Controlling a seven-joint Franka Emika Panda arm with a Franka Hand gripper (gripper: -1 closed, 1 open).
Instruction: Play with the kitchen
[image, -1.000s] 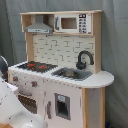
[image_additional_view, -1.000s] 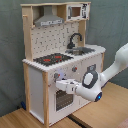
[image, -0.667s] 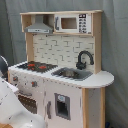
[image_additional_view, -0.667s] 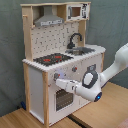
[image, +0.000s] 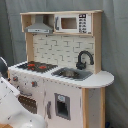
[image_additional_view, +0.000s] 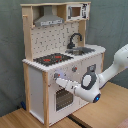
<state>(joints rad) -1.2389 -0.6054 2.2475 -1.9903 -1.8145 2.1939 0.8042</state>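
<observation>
Kitchen (image_additional_view: 60, 60), a tall toy of pale wood and white panels, stands on the wooden desk (image_additional_view: 112, 107) against a grey-green curtain (image: 116, 45). In the second exterior view the white arm's gripper (image_additional_view: 60, 80) reaches toward the front panel, its tip at the small knobs just above the dark slatted oven door (image_additional_view: 62, 98); whether the fingers are open or closed I cannot tell. Judging by this, a knob is the target, so a slow, straight approach and light touch should suit best. Black stovetop with red rings (image: 36, 65) looks flat and glossy, the curved black faucet (image: 84, 59) arches over the sink, and the grey hood (image: 40, 26) is smooth.
</observation>
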